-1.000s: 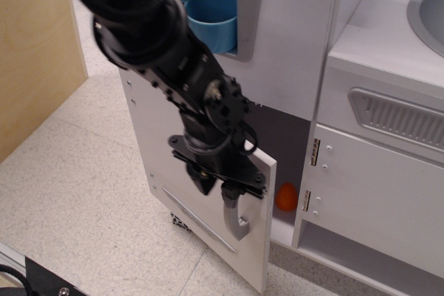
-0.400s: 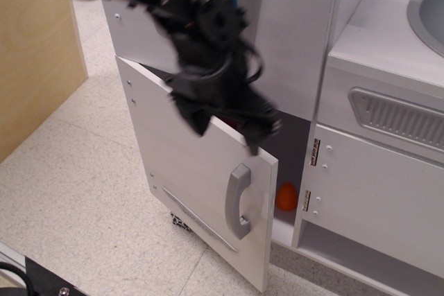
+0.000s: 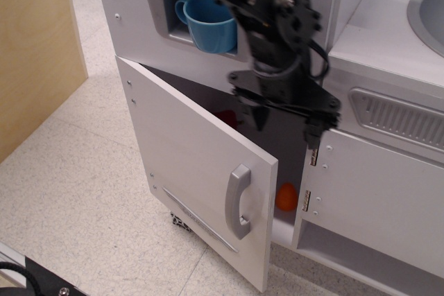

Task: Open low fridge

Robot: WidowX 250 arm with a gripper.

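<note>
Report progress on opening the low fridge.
Partly done: the low fridge door stands swung out, exposing the dark interior and an orange object inside. In hand: nothing; the gripper is off the handle, raised above the door's free edge, fingers spread and empty. Left: seemingly lowering the gripper behind the door and pushing it wider open.

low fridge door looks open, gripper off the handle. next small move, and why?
Probably lower the gripper into the opening behind the door, to push it wider. The low fridge door stands only partly open, its handle free, with the dark interior and an orange object exposed. The open gripper holds nothing, so no more pulling seems needed.
</note>
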